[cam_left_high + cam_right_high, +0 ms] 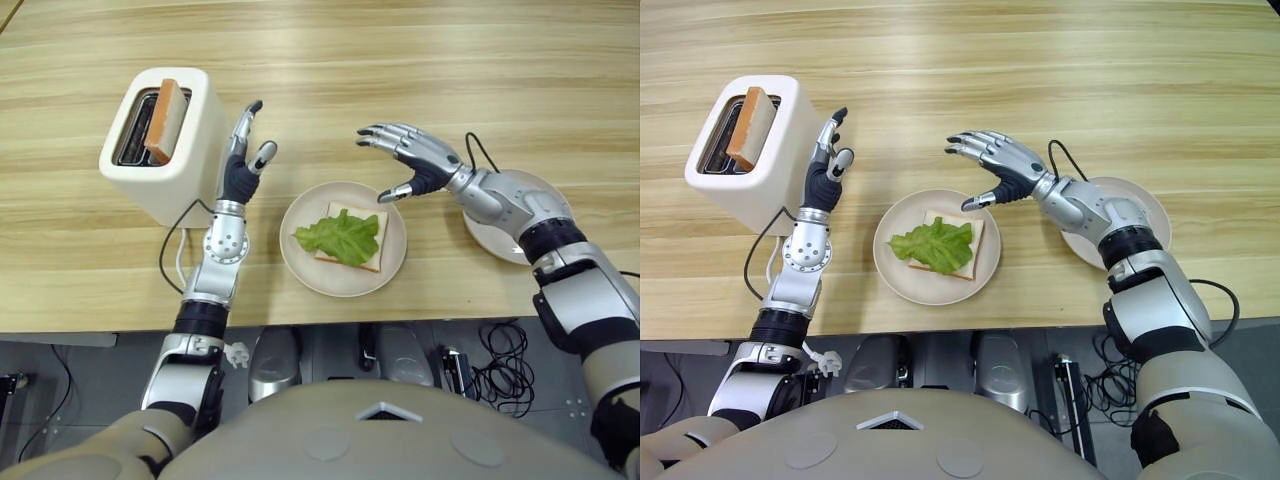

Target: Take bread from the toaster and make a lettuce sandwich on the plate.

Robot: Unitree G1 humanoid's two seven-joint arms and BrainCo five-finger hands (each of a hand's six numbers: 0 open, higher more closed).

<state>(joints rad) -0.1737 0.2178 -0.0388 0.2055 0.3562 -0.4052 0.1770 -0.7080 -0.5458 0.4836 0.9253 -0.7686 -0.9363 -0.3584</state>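
On the wooden counter (450, 60), our main worry is the toaster (190, 165). It looks light, so a sideways pull on the slice could tip or drag it. Its cord (168, 250) loops just beside our left forearm and might snag.

The toaster holds one slice of bread (167, 120), standing tall in a slot and leaning a little. The plate (392, 268) carries the bottom slice (375, 222) with the lettuce (340, 237) on it. The leaf could slide if the top slice lands askew. A second plate (1152, 215) lies under our right forearm, and it seems empty, though the arm hides much of it.

Our left hand (243, 165) is just beside the toaster, fingers stretched out and holding nothing. Our right hand (415, 155) hovers over the plate's far rim, fingers spread and loosely arched, also empty.
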